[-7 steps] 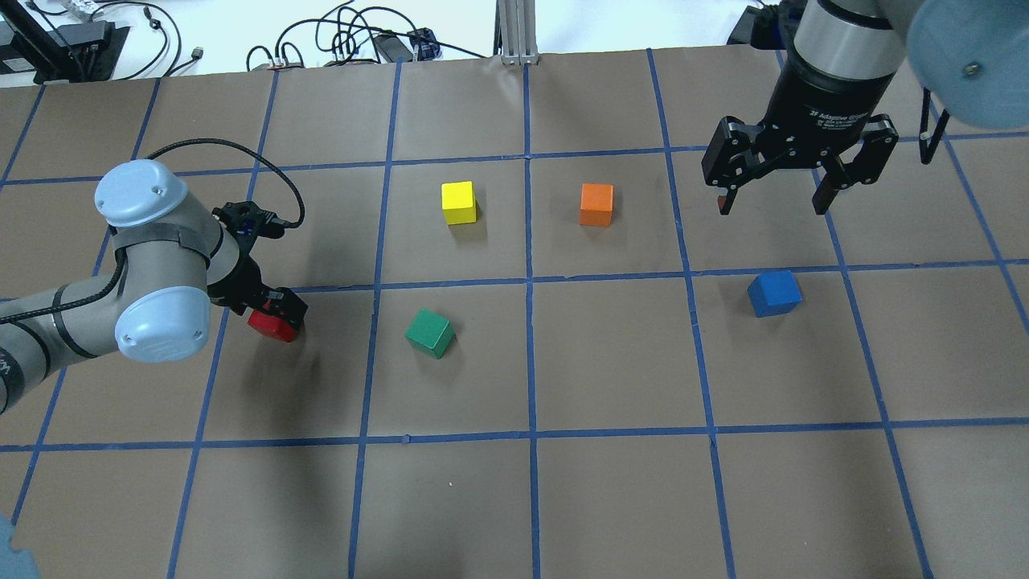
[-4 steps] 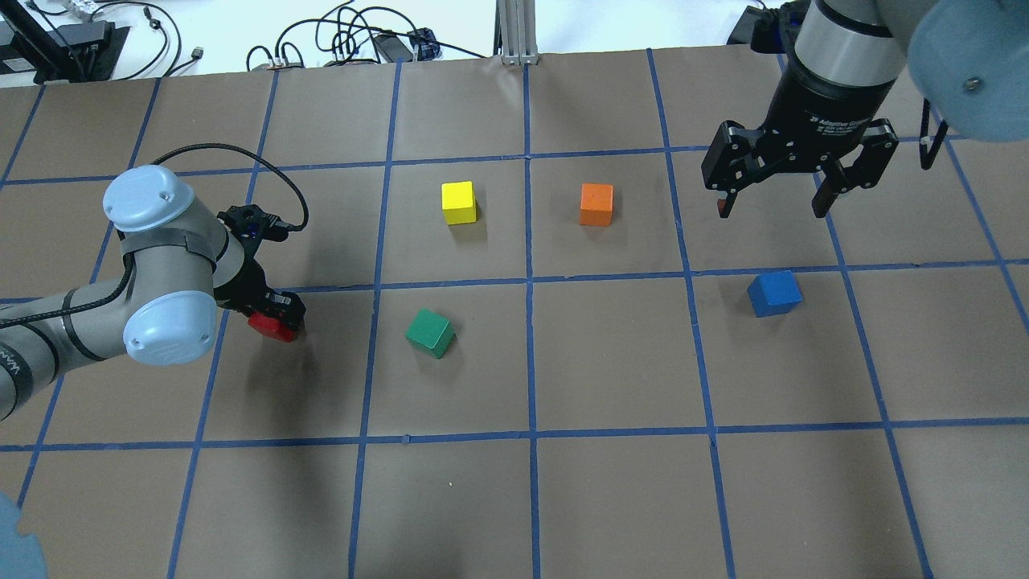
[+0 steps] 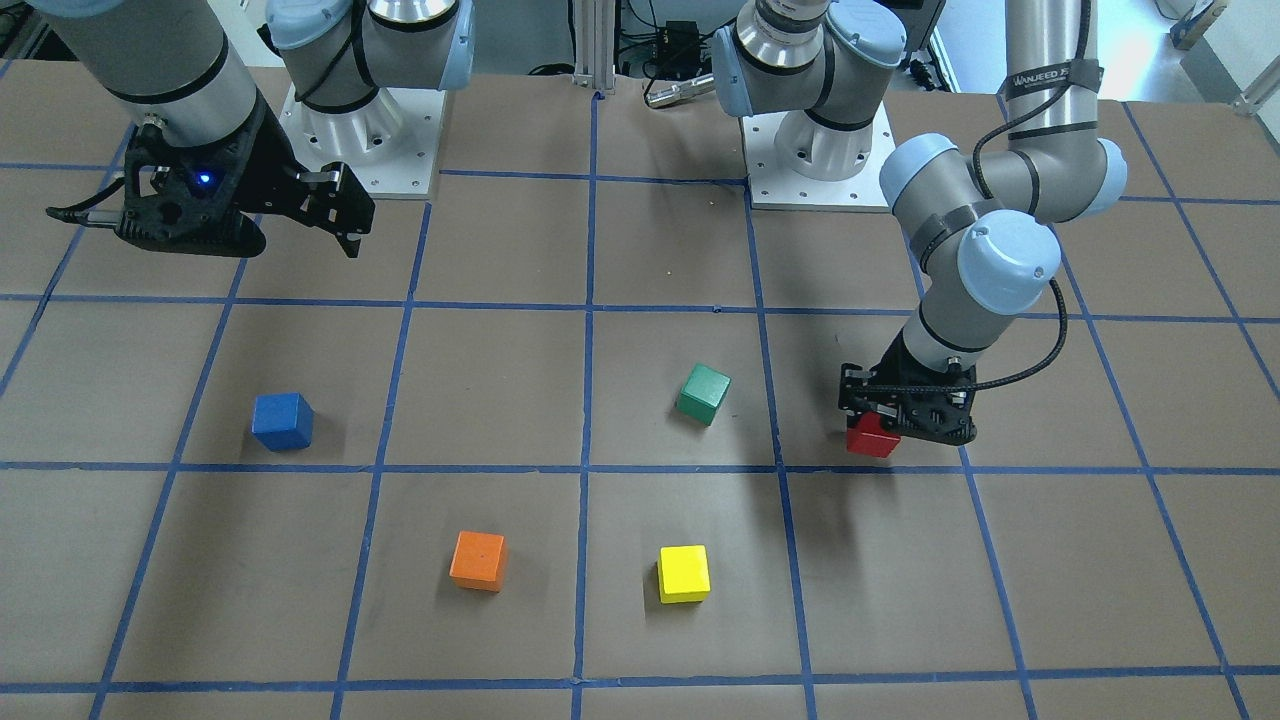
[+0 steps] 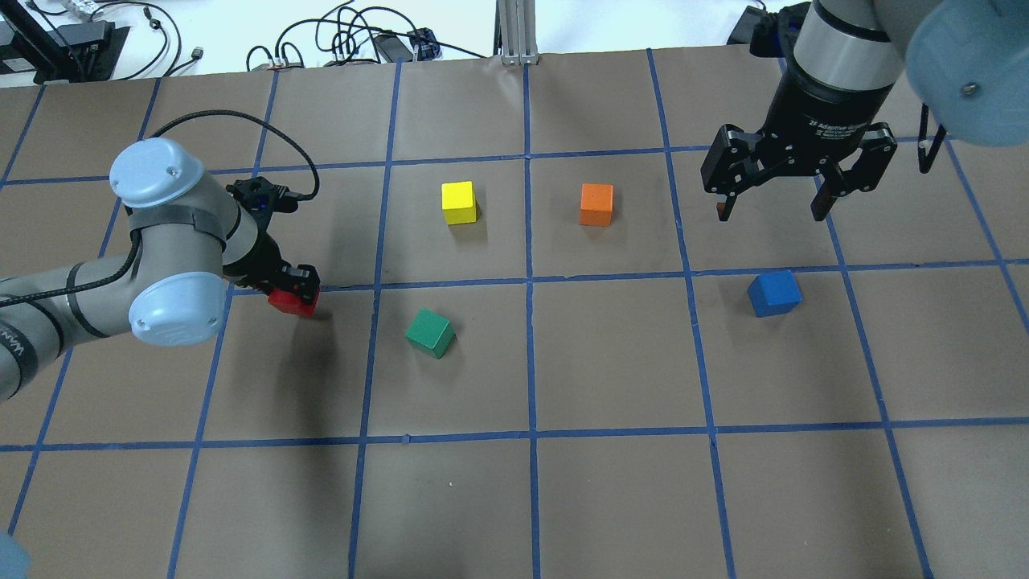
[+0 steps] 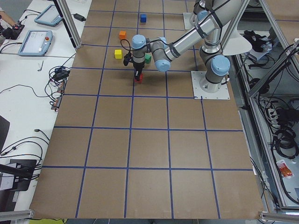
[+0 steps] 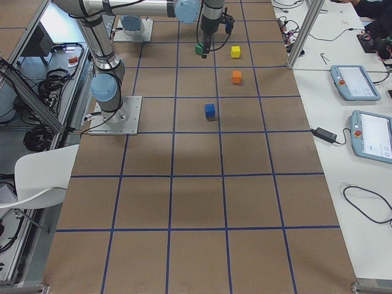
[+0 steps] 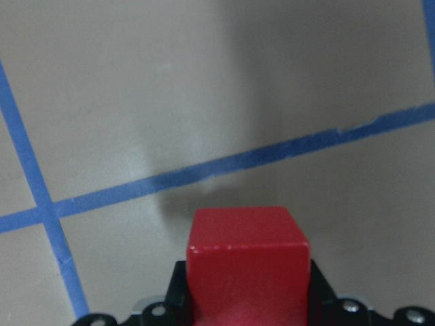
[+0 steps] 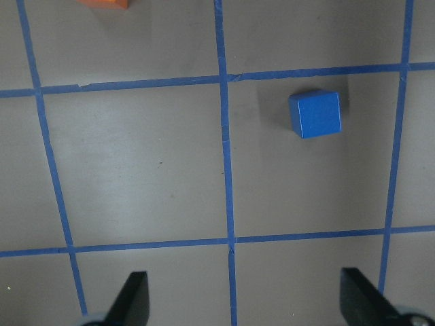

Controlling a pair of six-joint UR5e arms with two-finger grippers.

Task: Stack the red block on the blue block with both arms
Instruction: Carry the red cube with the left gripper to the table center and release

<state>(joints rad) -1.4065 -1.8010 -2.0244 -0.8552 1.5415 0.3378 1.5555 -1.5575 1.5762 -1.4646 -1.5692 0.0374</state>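
Note:
My left gripper (image 4: 296,291) is shut on the red block (image 4: 293,303) and holds it above the table, left of the green block; the block fills the lower part of the left wrist view (image 7: 248,261) and shows in the front view (image 3: 871,436). The blue block (image 4: 774,293) sits on the table at the right, also in the front view (image 3: 282,421) and the right wrist view (image 8: 315,113). My right gripper (image 4: 775,205) is open and empty, high above the table behind the blue block.
A green block (image 4: 429,333) lies tilted right of the red block. A yellow block (image 4: 458,203) and an orange block (image 4: 596,204) sit farther back in the middle. Blue tape lines grid the brown table (image 4: 611,498).
My left gripper has closed on the red block and just begun to lift it. My right gripper has stayed almost still.

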